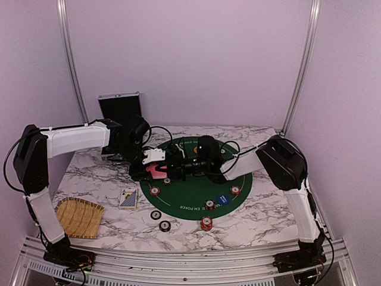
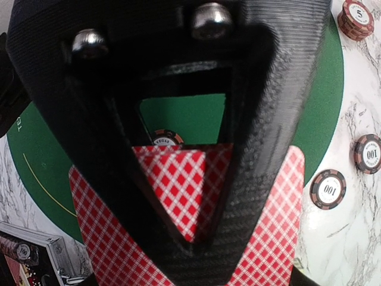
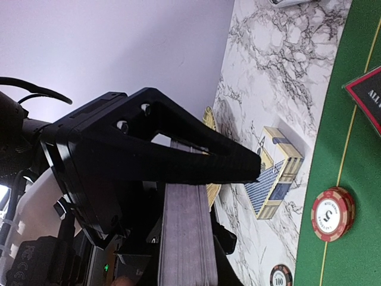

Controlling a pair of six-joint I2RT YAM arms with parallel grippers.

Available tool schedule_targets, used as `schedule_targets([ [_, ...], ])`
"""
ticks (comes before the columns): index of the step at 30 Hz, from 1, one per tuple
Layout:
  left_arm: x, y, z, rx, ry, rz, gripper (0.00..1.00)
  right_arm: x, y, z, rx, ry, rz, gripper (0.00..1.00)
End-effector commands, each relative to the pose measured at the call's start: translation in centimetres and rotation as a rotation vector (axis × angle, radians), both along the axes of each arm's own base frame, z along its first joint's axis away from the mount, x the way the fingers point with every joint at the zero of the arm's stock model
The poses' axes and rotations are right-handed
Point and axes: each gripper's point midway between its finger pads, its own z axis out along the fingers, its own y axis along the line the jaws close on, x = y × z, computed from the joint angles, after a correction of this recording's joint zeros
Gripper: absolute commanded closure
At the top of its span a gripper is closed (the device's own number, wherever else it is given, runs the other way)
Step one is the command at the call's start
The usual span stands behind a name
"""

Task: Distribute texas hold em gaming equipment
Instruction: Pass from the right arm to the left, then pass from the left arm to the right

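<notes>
Left hand (image 2: 191, 250) pinches red card (image 2: 271, 232) deck (white-latticed).

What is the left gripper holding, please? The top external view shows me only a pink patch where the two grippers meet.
Observer: The left wrist view shows the left gripper holding a red-checked deck of cards.
Operator: Thank you. And the right gripper?
Observer: In the right wrist view, the right gripper clamps a deck of cards, seen edge-on.
Operator: Can you read any chip values?
Observer: Yes, the left wrist view shows a chip marked 100 on the marble, just off the green mat.
</notes>
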Motion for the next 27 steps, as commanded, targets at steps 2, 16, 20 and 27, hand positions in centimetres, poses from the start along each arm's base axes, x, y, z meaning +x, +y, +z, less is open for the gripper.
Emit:
schedule_targets([
  [2, 0.4, -1.1, 3.1, -0.104, -0.063, 0.015, 0.35, 0.1, 0.3, 1.0, -0.004, -0.021, 0.000, 0.86],
  [16, 0.7, -1.0, 2.9, -0.099, -0.054, 0.065, 0.40, 0.4, 1.4, 1.4, 0.005, -0.019, 0.006, 0.77],
  [20, 0.5, -0.9, 2.7, -0.090, -0.056, 0.059, 0.11, 0.5, 1.4, 1.5, 0.008, -0.013, 0.004, 0.93],
  [27, 0.3, -0.7, 1.9, -0.082, -0.064, 0.033, 0.03, 0.3, 1.5, 1.7, 0.027, 0.003, 0.014, 0.98],
])
